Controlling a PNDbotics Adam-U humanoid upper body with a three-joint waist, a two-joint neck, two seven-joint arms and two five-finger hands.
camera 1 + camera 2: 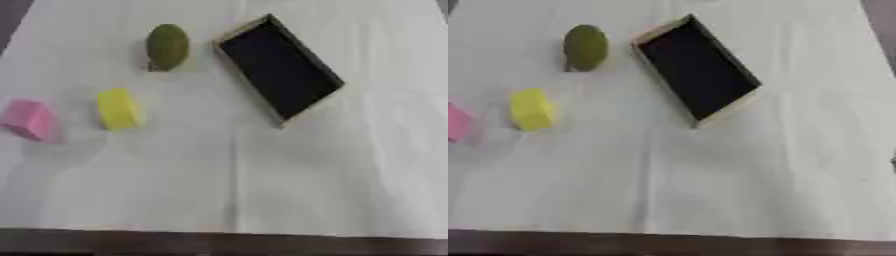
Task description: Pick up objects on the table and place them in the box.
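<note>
Left eye view | no robot hand visible, state unknowable | box [278, 68] empty | take olive oval [167, 46] first, nearest, lift clear over rim

1. The place looks like a staged test bench, not a home or kitchen.
2. A plain white sheet [262, 175] covers the table [219, 245], whose dark edge shows at the near side.
3. On the sheet lie only a box [280, 67] and three plain coloured shapes, well apart.
</note>
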